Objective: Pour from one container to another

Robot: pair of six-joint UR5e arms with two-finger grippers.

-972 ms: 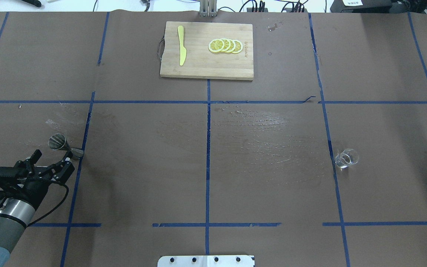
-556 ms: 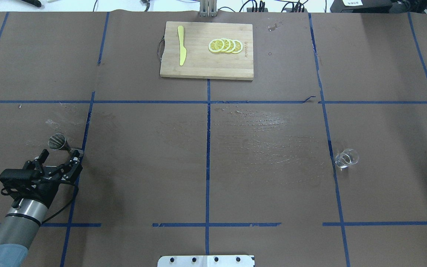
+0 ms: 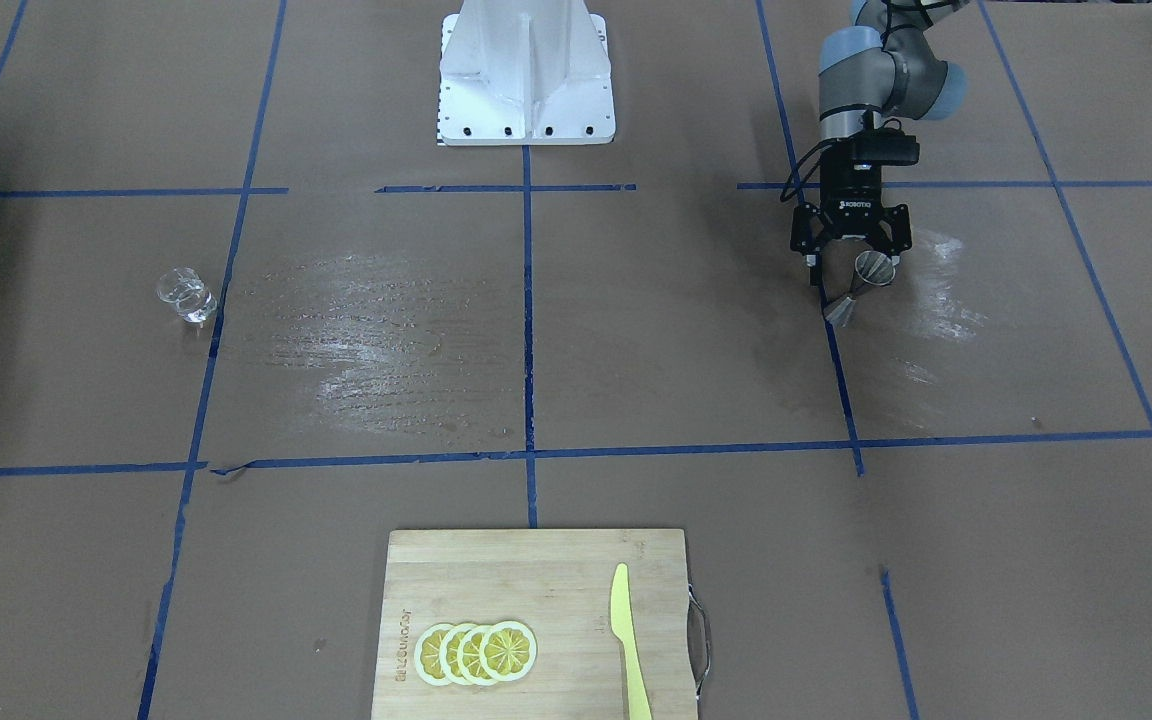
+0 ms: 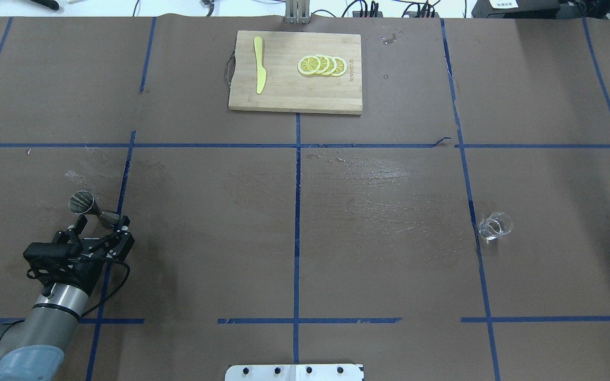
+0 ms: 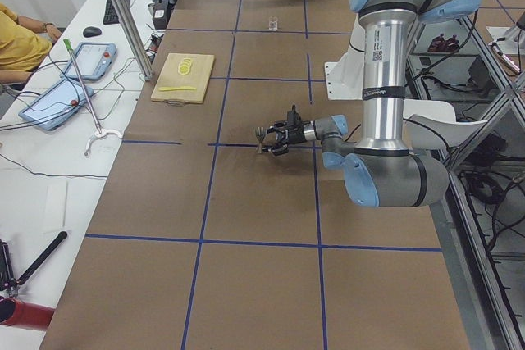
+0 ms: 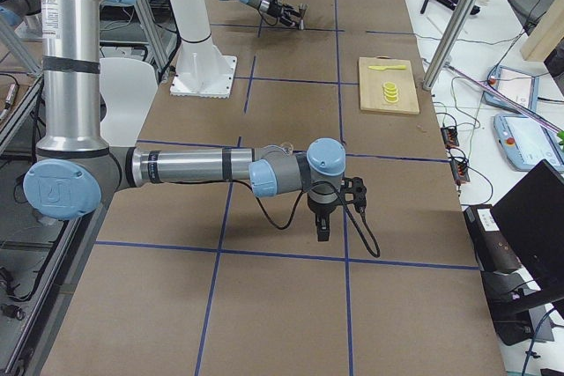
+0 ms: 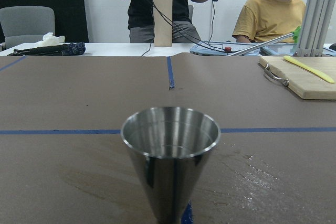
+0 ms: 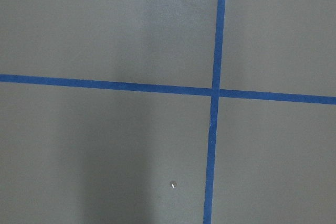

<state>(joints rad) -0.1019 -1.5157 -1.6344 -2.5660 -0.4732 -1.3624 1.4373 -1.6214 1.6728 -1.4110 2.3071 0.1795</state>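
Observation:
The grey steel jigger [image 4: 84,202] stands upright at the table's left, near a blue tape line, and fills the left wrist view [image 7: 171,150]. My left gripper [image 4: 100,223] is low and open just on its near side, its fingers spread either side of the jigger's base; it also shows from across the table [image 3: 852,258]. The clear glass cup [image 4: 495,225] stands alone far to the right, also seen as the glass cup [image 3: 186,296]. My right gripper [image 6: 322,228] points down over bare table in the exterior right view only; I cannot tell its state.
A wooden cutting board [image 4: 284,95] with lemon slices [image 4: 321,65] and a yellow knife [image 4: 259,64] lies at the far middle. Wet streaks [image 4: 368,190] mark the table's centre. The robot's base plate [image 4: 294,372] is at the near edge. People sit beyond the far edge [image 7: 273,9].
My left gripper has moved down and rightward toward the jigger, staying open, so its fingers now reach the jigger's base. The jigger and the glass cup have not moved.

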